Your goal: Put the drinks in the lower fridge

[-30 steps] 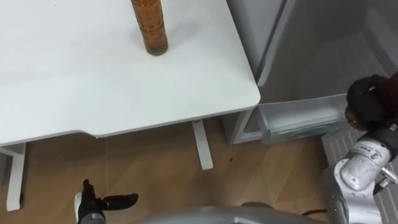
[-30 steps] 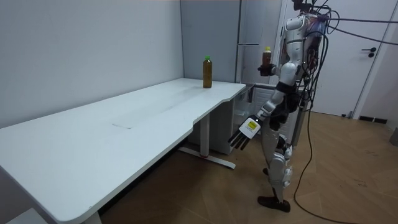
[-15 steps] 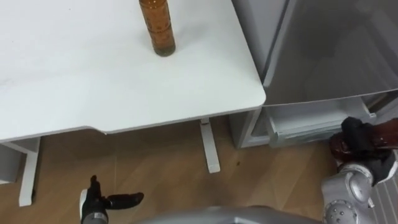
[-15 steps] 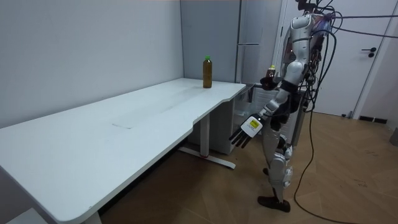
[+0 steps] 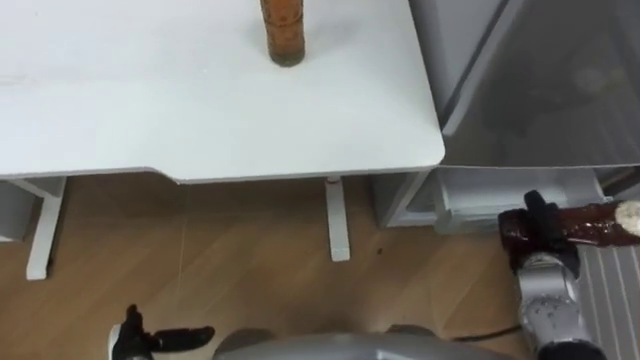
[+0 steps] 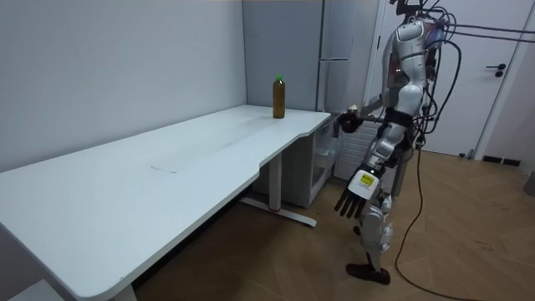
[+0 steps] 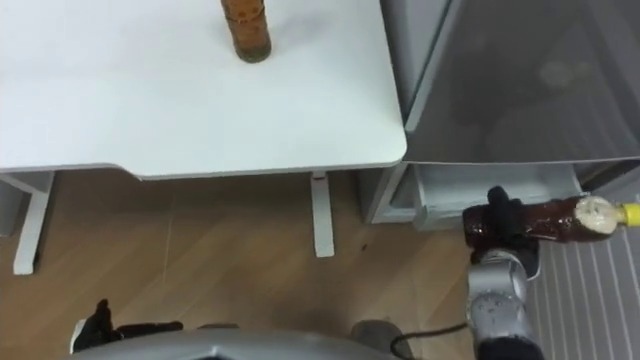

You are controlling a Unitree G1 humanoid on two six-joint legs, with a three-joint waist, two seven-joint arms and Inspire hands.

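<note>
The robot stands at the far end of the white table (image 5: 150, 110), off its corner and facing the fridge (image 6: 334, 50) that stands beside that end. Its right hand (image 7: 505, 222) is clenched round the lower body of a dark bottle (image 7: 560, 220), held out past the table's corner at a level below the tabletop. The bottle lies nearly flat. Its long axis runs crosswise to the robot, roughly along the table's long edge, with the base toward the table and the pale neck and yellow cap (image 7: 628, 212) pointing away from it, to the robot's right. From above, it hangs just in front of the fridge's open lower compartment (image 5: 470, 190), whose pale drawer front shows next to the table's corner, and it is not inside. A second drink, an amber bottle (image 5: 285, 35), stands upright on the table near that same end, its long axis vertical and well apart from the held one. The left hand (image 6: 354, 197) hangs at the robot's side, lower than the tabletop and over the wooden floor (image 5: 250, 260), fingers straight and spread, holding nothing.
</note>
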